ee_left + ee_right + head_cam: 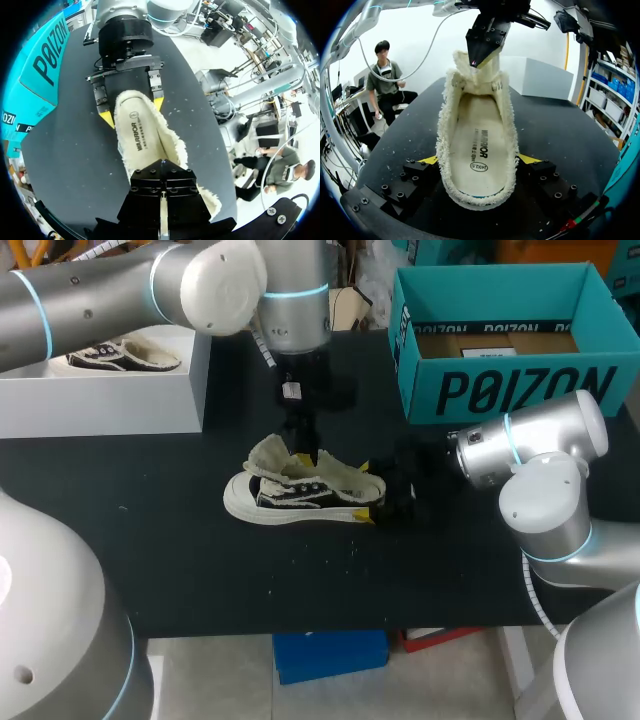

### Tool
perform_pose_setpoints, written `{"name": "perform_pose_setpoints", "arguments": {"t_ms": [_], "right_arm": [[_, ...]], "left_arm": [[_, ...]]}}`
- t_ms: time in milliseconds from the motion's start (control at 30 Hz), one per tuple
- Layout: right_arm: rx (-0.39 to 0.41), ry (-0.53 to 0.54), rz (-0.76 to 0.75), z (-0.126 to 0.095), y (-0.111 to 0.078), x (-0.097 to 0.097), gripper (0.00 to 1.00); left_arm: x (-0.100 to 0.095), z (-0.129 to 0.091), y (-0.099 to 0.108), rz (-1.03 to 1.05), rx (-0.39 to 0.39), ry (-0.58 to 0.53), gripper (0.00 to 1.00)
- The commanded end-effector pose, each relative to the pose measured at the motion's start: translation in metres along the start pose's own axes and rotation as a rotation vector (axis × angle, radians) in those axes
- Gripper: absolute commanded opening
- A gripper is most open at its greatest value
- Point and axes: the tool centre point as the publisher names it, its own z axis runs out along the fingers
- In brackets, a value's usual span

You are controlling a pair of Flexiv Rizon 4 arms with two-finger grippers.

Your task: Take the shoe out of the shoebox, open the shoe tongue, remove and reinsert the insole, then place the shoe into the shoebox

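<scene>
A black-and-white sneaker (290, 498) with fleece lining lies on its sole mid-table, toe to the left. Its tongue (470, 70) stands pulled up, and my left gripper (300, 445) is shut on the tongue's top from above. In the right wrist view that gripper (474, 62) pinches the tongue ahead of me. My right gripper (365, 492) straddles the heel, one yellow-tipped finger (427, 160) on each side, pressed against the fleece collar. The cream insole (477, 150) lies flat inside the shoe. The teal shoebox (500, 340) stands open at the back right.
A white box (100, 390) at the back left holds a second, matching sneaker (125, 355). Black table surface (180, 570) stretches in front of the shoe and to its left. Small white lint specks are scattered near the shoe.
</scene>
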Motion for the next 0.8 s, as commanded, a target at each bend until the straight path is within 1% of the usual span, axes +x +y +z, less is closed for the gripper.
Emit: {"name": "perform_pose_setpoints", "arguments": {"t_ms": [33,133,233,600,667,700,800], "right_arm": [[0.001,0.0,0.001,0.0,-0.004,-0.001,0.0],[0.001,0.0,0.001,0.0,-0.004,-0.001,0.0],[0.001,0.0,0.001,0.0,-0.004,-0.001,0.0],[0.001,0.0,0.001,0.0,-0.004,-0.001,0.0],[0.001,0.0,0.001,0.0,-0.004,-0.001,0.0],[0.001,0.0,0.001,0.0,-0.004,-0.001,0.0],[0.001,0.0,0.001,0.0,-0.004,-0.001,0.0]], "left_arm": [[-0.014,0.012,-0.001,-0.006,0.005,0.033,0.0],[-0.017,0.017,-0.001,-0.008,0.025,0.046,0.0],[-0.019,0.015,-0.003,-0.005,0.044,0.054,0.0],[-0.019,0.015,-0.003,-0.005,0.044,0.054,0.0],[-0.02,0.008,0.0,-0.012,0.094,0.085,0.0],[-0.02,0.004,0.002,-0.022,0.123,0.08,0.0],[-0.02,-0.002,0.003,-0.033,0.154,0.084,0.0]]}}
